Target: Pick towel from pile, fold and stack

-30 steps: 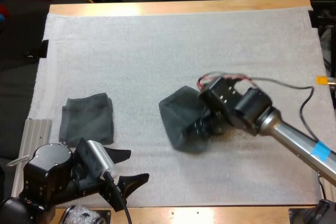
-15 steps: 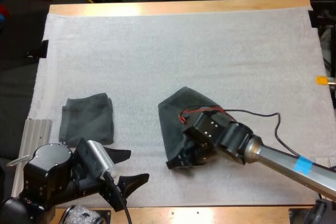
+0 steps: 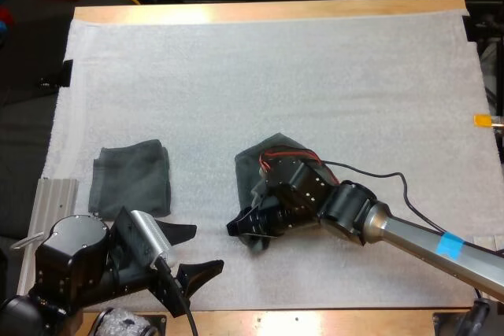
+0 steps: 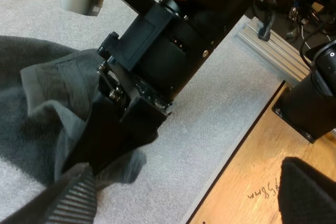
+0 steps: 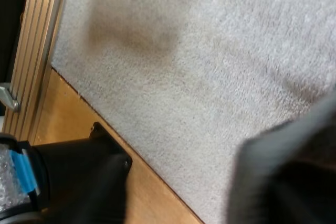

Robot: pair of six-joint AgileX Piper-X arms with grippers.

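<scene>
Jaws of the right gripper (image 3: 241, 227) look partly open above the crumpled dark grey-green towel (image 3: 253, 167) in the middle of the white mat (image 3: 315, 68); those of the left gripper (image 3: 206, 248) stand apart, idle. Carry that 1 edge low and fully across before releasing.

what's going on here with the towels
The right gripper is above the crumpled towel in the middle of the white mat, its fingers partly open over the towel's near edge. A folded towel lies flat to the left. The left gripper sits at the mat's near edge, fingers open, holding nothing.
</scene>
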